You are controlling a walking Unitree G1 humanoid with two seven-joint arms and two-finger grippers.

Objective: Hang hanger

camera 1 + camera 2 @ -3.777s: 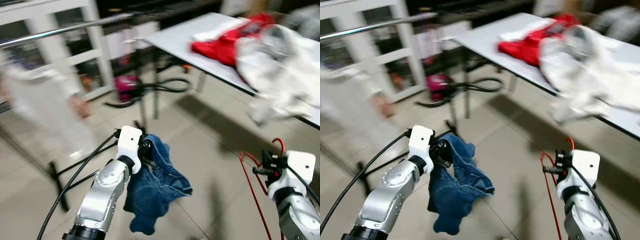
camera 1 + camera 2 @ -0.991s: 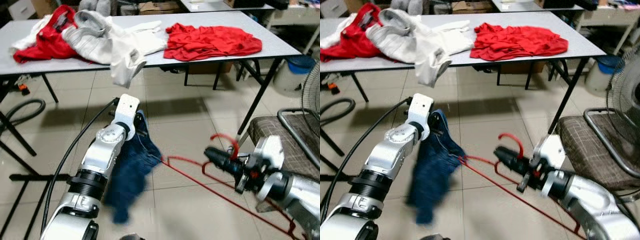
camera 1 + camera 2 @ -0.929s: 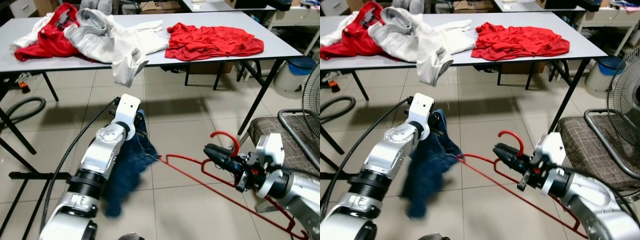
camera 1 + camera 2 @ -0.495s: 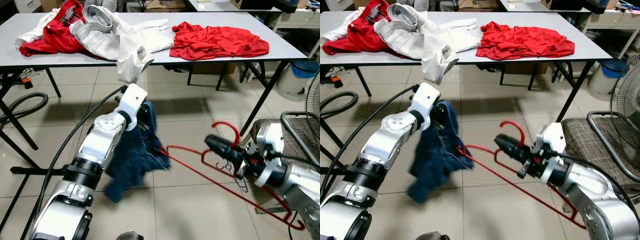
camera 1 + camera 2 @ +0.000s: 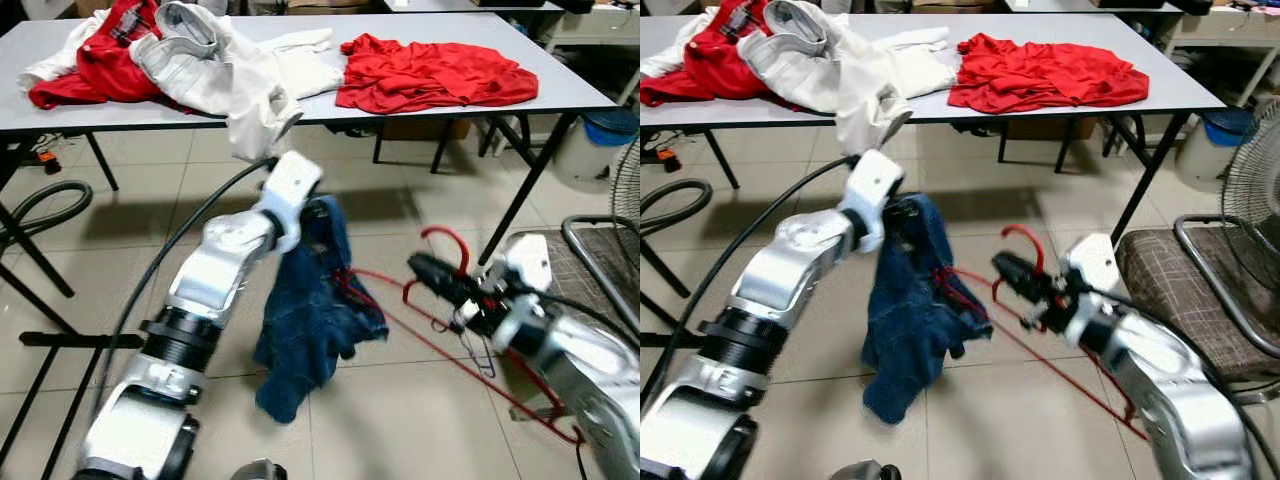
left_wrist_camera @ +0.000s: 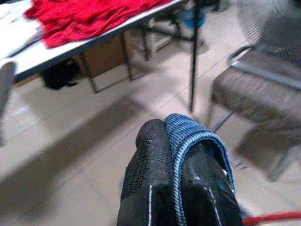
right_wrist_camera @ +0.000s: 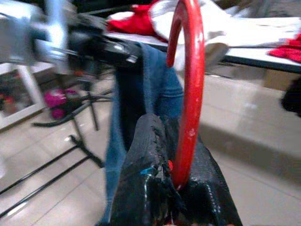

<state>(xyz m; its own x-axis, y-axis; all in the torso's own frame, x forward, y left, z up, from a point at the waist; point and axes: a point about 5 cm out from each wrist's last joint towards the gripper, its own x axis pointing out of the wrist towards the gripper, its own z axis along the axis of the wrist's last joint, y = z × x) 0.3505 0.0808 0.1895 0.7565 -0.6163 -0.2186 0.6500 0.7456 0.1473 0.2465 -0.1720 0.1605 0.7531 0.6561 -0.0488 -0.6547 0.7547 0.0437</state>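
Red hanger (image 5: pixel 440 300) x1 in right gripper (image 5: pixel 425 270); denim (image 5: pixel 315 310) x1 in left gripper (image 6: pixel 178 155).

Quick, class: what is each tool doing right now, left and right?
Left tool: closed on the blue denim garment.
Right tool: closed on the red hanger, near its hook.

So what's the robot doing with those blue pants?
The left gripper is pinching the waistband of the blue pants and holding them up off the floor. The right gripper is clamped on a red hanger by its hook, and one end of the hanger is poking into the pants. More clothes lie on the table behind.
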